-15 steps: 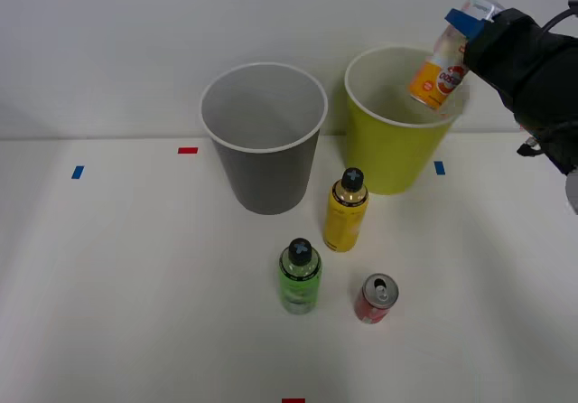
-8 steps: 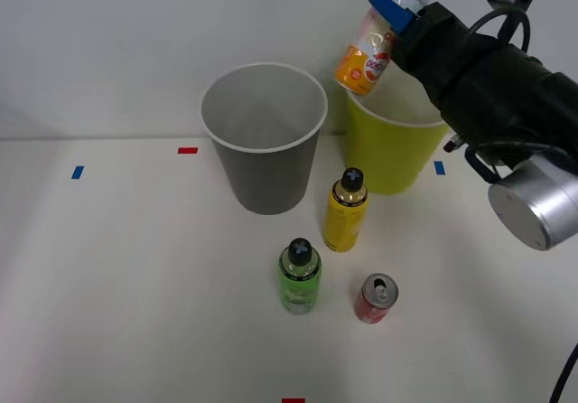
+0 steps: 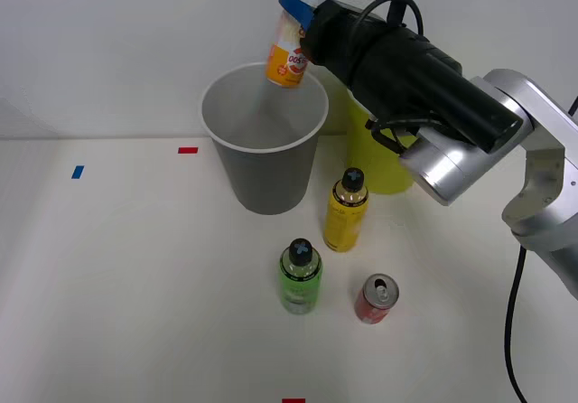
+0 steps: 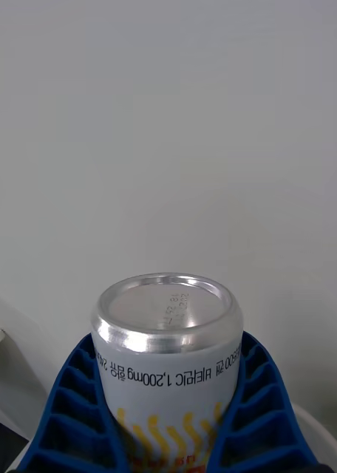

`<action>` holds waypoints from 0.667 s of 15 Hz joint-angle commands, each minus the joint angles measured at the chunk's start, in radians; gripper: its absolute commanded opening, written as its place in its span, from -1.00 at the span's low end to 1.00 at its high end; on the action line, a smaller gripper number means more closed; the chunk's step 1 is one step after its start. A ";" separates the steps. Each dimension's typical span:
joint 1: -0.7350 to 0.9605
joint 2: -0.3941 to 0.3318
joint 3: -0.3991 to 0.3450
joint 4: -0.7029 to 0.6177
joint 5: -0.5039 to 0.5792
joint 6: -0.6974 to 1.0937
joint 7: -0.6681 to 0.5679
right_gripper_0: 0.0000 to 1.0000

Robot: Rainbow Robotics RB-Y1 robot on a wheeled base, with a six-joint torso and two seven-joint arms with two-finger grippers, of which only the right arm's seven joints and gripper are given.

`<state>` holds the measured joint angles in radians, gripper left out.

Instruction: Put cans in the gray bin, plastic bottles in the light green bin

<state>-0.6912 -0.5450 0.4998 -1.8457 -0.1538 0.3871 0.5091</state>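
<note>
White table, two bins and a few drinks on it

The table (image 3: 117,285) holds the gray bin (image 3: 264,141) beside the light green bin (image 3: 390,164), then a yellow bottle (image 3: 345,211), a green bottle (image 3: 300,276) and a red can (image 3: 376,298) standing nearer the front. Red and blue tape marks (image 3: 187,150) are stuck on too.

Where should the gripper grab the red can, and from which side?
Take the red can around its round side wall, coming straight down from above or in from its open right side. It stands upright, pull-tab up, and the green bottle stands close on its left, so fingers should probably close front-to-back.
</note>
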 commanded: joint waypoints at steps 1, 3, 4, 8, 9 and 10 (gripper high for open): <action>-0.063 -0.001 0.069 0.075 0.005 -0.027 0.000 -0.74; -0.103 0.005 0.103 0.128 0.007 -0.034 0.000 -0.74; -0.105 0.017 0.106 0.140 0.010 -0.034 0.003 -0.75; -0.120 0.025 0.143 0.166 0.046 -0.034 0.000 -0.77; -0.120 0.026 0.148 0.164 0.046 -0.034 0.000 -0.77; -0.120 0.031 0.148 0.166 0.046 -0.034 0.003 -0.77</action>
<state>-0.8113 -0.5180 0.6452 -1.6807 -0.1077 0.3522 0.5100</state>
